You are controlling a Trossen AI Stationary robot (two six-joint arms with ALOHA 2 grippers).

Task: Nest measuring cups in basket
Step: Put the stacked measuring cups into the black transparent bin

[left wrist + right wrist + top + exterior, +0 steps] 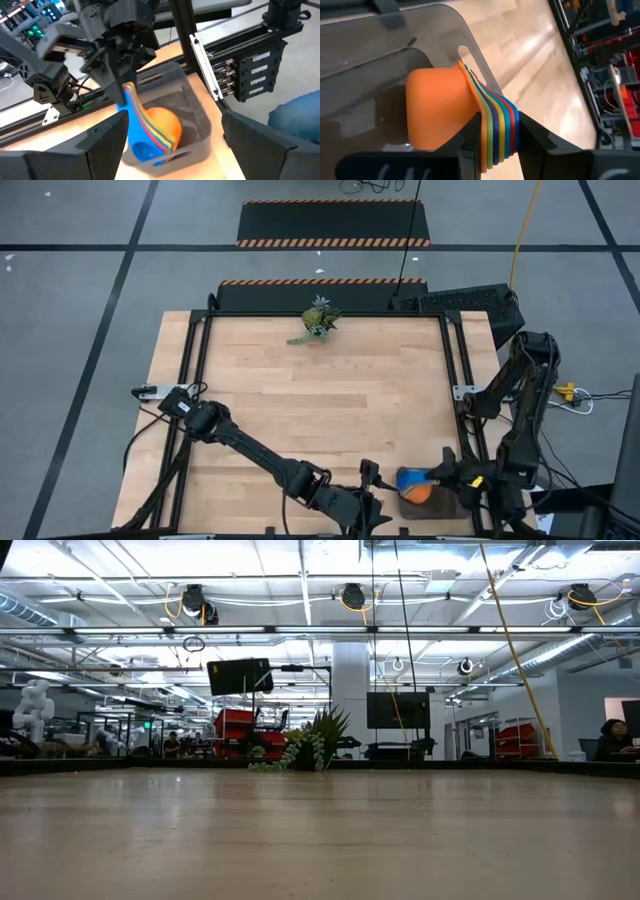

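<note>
At the table's near right corner, the right gripper is pinching the stacked handles of the nested cups, its fingers clamped on the fanned rainbow of edges, and holding the stack tilted inside the basket. The orange bowl is sitting outermost, leaning toward the basket floor; whether it is resting on that floor cannot be told. The nesting itself is looking finished, so what is left appears to be setting the stack down and letting go.

Just beside the basket, the left gripper is waiting with fingers spread wide and empty.

The basket is sitting close to the table's right rail and near edge, leaving little room on those sides. Farther off, the table is lying open all the way to the plant at the far edge.
</note>
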